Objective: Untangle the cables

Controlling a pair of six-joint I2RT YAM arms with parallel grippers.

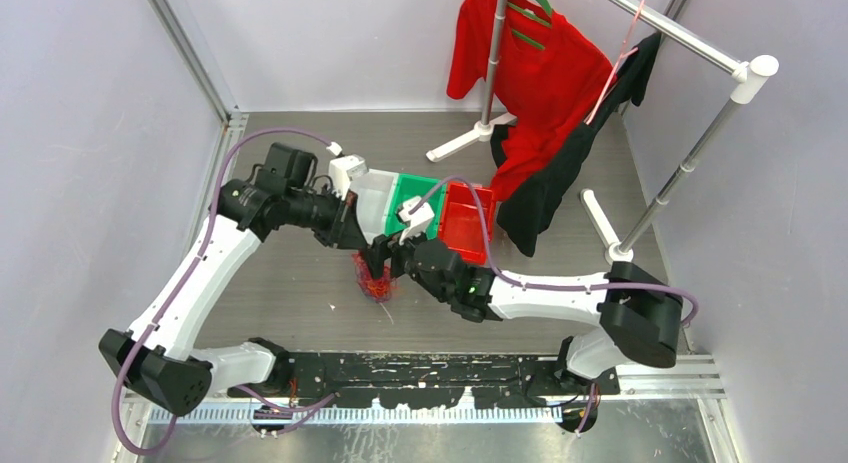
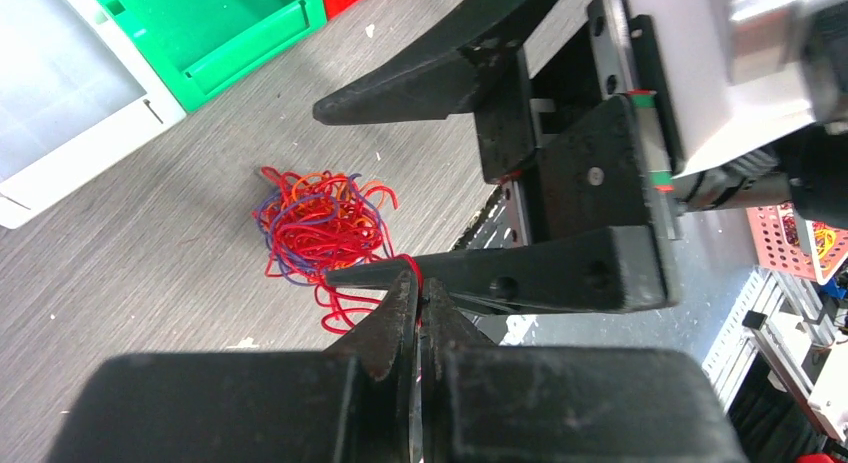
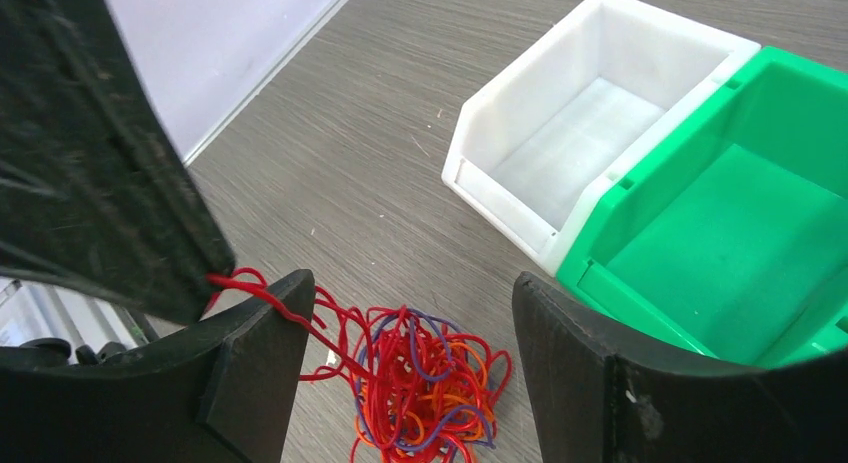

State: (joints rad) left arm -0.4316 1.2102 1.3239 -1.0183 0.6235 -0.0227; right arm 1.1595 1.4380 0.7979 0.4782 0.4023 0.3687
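Observation:
The cables [image 1: 373, 281] are a fist-sized tangle of red, orange and purple loops hanging above the grey table in front of the bins. My left gripper [image 2: 420, 285] is shut on a single red strand that runs tight from the tangle [image 2: 322, 226] up to its tips. That strand [image 3: 262, 295] crosses the left finger of my right gripper [image 3: 410, 283]. The right gripper is open and hangs just above the tangle [image 3: 425, 383], its fingers standing wide on either side and touching only the strand. Both grippers meet right above the cables [image 1: 380, 255].
A white bin [image 3: 590, 133], a green bin [image 3: 740, 233] and a red bin [image 1: 465, 223] stand in a row just behind the tangle. A clothes rack [image 1: 690, 153] with a red shirt [image 1: 530, 63] and a black garment [image 1: 560, 173] stands at the back right.

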